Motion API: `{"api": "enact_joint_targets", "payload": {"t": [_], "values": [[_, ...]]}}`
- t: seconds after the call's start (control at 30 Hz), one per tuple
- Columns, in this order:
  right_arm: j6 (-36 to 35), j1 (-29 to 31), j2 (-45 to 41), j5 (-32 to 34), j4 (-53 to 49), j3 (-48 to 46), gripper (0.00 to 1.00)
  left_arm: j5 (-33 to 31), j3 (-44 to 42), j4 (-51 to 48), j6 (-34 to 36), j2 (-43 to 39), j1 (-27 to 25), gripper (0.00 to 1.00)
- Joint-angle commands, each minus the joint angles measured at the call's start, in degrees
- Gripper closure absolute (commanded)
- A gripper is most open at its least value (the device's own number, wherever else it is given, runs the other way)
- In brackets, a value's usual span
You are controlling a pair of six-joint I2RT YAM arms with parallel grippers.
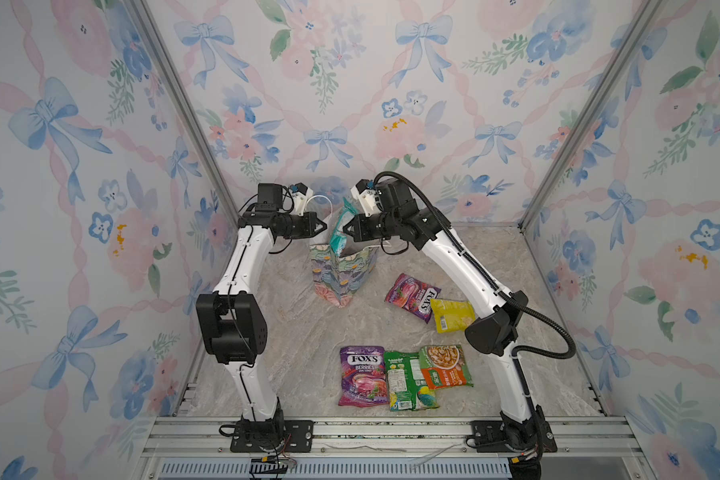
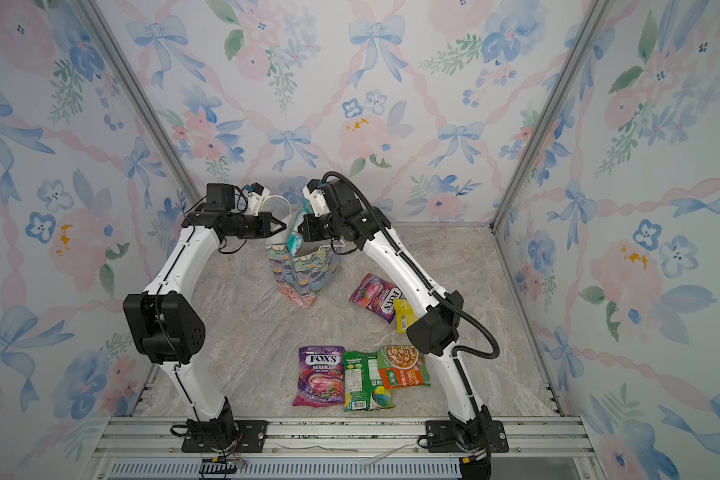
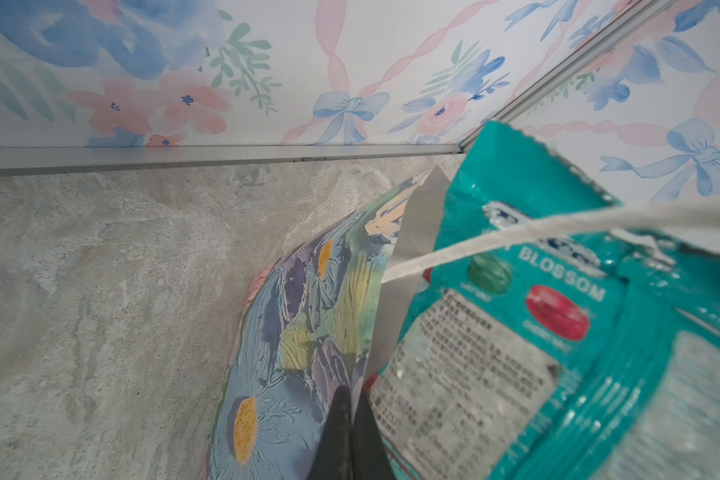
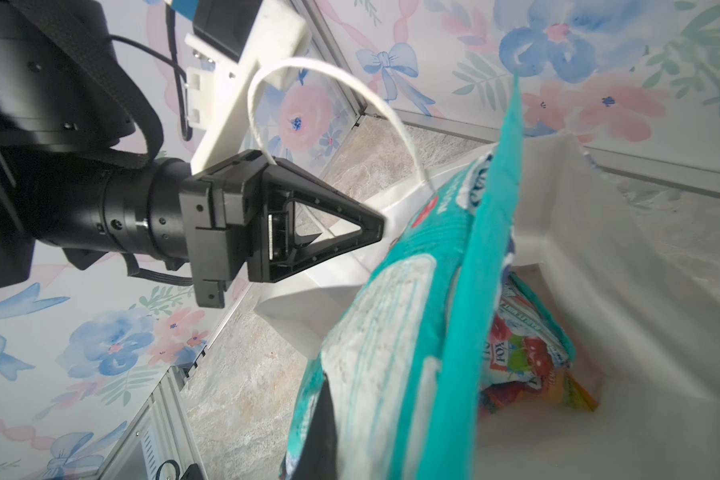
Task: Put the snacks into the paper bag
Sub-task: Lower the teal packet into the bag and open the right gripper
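Floral walls (image 1: 350, 104), marbled counter (image 1: 292, 332), standing bag (image 1: 344, 274).
Left end effector (image 1: 323, 227) pinches the bag's rim; right end effector (image 1: 346, 230) clamps a teal packet (image 1: 339, 245) in its mouth; five snacks (image 1: 406, 380) lie in front of it.

Both arms are bent up high and angled inward, left gripper (image 1: 322, 227) pointed at 3 o'clock, right gripper (image 1: 346, 230) at 9 o'clock, fingers (image 4: 371, 228) pinched tight on both.
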Motion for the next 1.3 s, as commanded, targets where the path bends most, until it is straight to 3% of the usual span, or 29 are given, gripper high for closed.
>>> {"api": "enact_joint_targets", "payload": {"t": [0.0, 0.93, 1.03, 1.13, 1.27], "values": [[-0.3, 0.9, 1.1, -1.8, 1.4, 1.6, 1.0, 1.2, -0.1, -0.6, 0.4, -1.2, 0.4, 1.0], [0.2, -1.8, -1.3, -1.3, 6.2, -8.4, 0.99, 1.2, -0.1, -0.6, 0.5, -1.6, 0.3, 1.0], [0.6, -1.9, -2.9, -0.4, 7.5, -10.7, 0.85, 1.3, -0.1, -0.6, 0.5, -1.6, 0.4, 1.0], [0.9, -2.4, -4.5, 1.0, 7.5, -11.8, 0.54, 1.3, -0.1, -0.5, 0.6, -1.6, 0.4, 1.0], [0.7, -2.8, -7.2, 3.1, 8.0, -13.2, 0.31, 1.2, -0.1, -0.6, 0.6, -1.6, 0.3, 1.0]]}}
